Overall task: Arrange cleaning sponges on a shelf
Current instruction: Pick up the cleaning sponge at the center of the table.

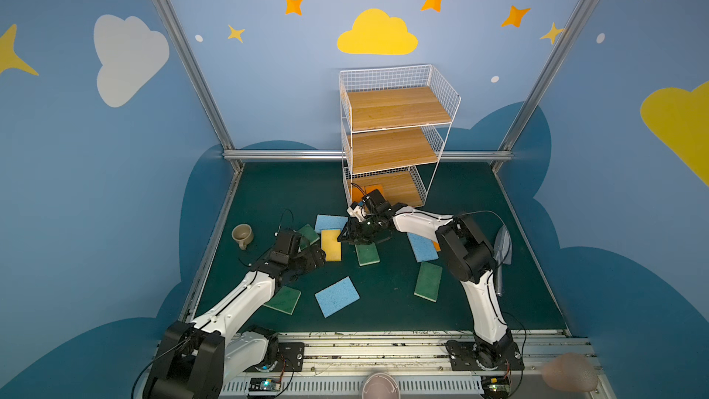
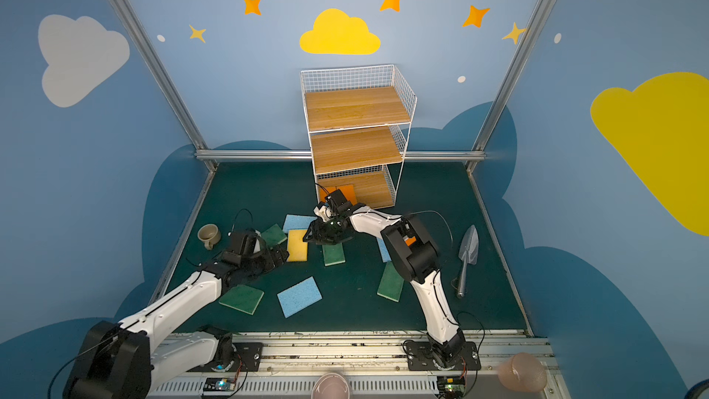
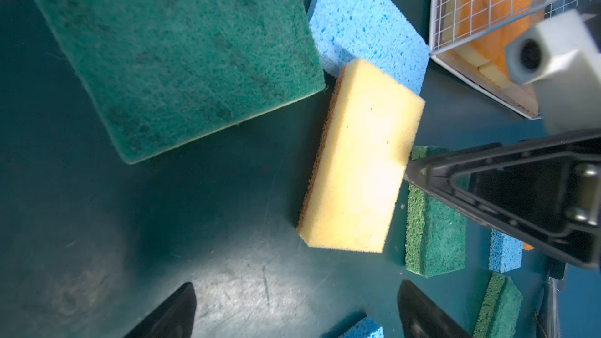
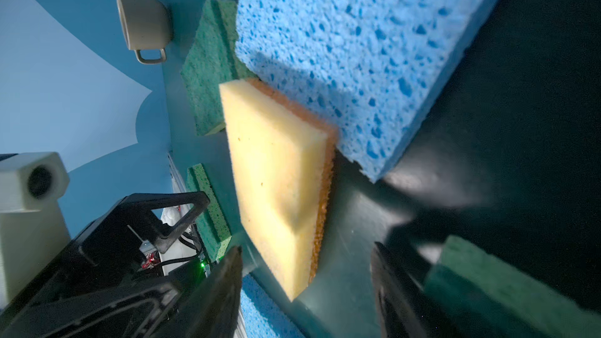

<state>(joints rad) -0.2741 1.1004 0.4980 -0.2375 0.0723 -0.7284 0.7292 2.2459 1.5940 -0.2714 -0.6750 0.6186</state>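
Note:
An orange sponge lies yellow side up [image 1: 331, 244] [image 2: 297, 245] on the green mat in front of the shelf [image 1: 395, 136]. My right gripper [image 1: 343, 239] [image 4: 307, 287] hangs open at its right side. My left gripper [image 1: 320, 254] [image 3: 297, 313] is open and empty just short of the same sponge [image 3: 361, 157]. Two orange sponges [image 1: 369, 190] [image 3: 497, 21] lie on the shelf's bottom tier. Blue sponges [image 1: 330, 222] [image 1: 337, 296] [image 1: 422, 247] and green ones [image 1: 367, 254] [image 1: 428, 282] [image 1: 284, 299] [image 1: 309, 234] lie scattered on the mat.
A beige cup [image 1: 241, 235] stands at the mat's left side. A grey trowel [image 1: 502, 251] lies along the right edge. The shelf's upper two planks [image 1: 397, 107] are bare. The two grippers are close together by the yellow sponge.

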